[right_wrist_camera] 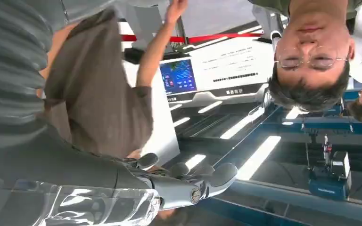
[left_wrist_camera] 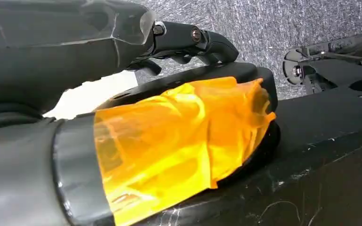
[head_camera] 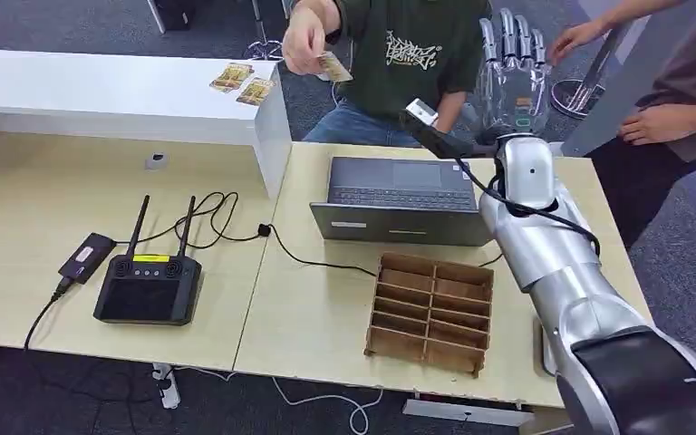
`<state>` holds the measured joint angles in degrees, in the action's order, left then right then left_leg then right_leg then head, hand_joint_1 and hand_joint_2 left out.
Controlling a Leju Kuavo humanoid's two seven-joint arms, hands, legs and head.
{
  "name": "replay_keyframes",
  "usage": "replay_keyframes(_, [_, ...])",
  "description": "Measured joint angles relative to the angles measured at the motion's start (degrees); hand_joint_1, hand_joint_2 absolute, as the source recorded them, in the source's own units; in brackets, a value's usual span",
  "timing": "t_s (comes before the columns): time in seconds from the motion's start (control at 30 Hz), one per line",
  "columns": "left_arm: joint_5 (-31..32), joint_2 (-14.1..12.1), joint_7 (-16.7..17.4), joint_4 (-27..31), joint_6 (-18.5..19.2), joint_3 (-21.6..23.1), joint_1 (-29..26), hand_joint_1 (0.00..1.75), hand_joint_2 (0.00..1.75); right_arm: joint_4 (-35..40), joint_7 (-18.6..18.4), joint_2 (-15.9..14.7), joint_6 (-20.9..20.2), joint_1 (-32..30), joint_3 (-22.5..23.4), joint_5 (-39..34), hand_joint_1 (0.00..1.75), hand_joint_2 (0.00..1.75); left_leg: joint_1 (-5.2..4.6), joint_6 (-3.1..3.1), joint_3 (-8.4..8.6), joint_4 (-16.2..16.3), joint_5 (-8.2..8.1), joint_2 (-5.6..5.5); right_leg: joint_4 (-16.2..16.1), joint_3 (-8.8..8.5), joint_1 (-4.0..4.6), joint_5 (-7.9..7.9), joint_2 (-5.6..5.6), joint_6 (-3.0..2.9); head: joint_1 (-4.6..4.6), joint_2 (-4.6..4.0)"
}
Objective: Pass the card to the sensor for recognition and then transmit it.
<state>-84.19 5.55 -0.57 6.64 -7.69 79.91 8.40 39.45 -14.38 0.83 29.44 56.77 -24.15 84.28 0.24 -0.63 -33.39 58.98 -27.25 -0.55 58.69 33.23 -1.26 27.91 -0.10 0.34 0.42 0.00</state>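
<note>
Right hand (head_camera: 510,68), upper right of head view: raised upright, fingers straight and spread, holding nothing. Card (head_camera: 334,66) at top centre, pinched in a person's hand (head_camera: 304,41), well apart from the robot's hand. Two more cards (head_camera: 243,83) lie on the white table (head_camera: 100,91), upper left. Laptop (head_camera: 399,195) centre; wooden divider tray (head_camera: 431,311) below it. Left hand's state: open, pointing down.
</note>
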Motion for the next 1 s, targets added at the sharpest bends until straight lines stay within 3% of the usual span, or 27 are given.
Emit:
replay_keyframes(0.43, [-0.63,0.0,-0.72,0.0,-0.2,0.0,-0.23,0.0,0.0,5.23,1.2,-1.99,3.7,-2.18,2.08,-2.86,0.0,1.75,0.0,0.0,0.0,0.03,0.0,0.01,-0.02,0.03,0.0,0.0,0.01,0.0,0.0,0.0])
replay_keyframes(0.53, [-0.74,0.0,-1.46,0.0,-0.33,0.0,-0.36,0.0,0.0,9.58,1.29,-3.37,5.6,-4.77,3.21,-3.06,0.0,1.75,0.0,0.0,0.0,0.04,-0.01,0.01,-0.03,0.03,0.0,0.0,0.01,0.0,-0.02,0.0])
replay_keyframes(0.8, [-1.03,0.0,-2.64,0.0,-0.7,-0.07,-1.13,0.0,0.0,29.75,3.5,-7.98,5.2,-18.83,7.37,-5.14,0.0,1.75,0.0,0.02,-0.04,0.04,-0.05,-0.01,-0.05,0.04,0.0,0.02,-0.02,0.02,-0.02,0.0])
replay_keyframes(1.0, [-1.05,0.0,-2.69,0.0,-0.9,-0.09,-1.19,0.0,0.0,37.22,4.2,-9.53,5.2,-24.07,8.89,-6.21,0.0,1.75,0.0,0.02,-0.03,0.03,-0.05,0.0,-0.04,0.04,0.0,0.02,0.0,0.02,-0.02,0.0])
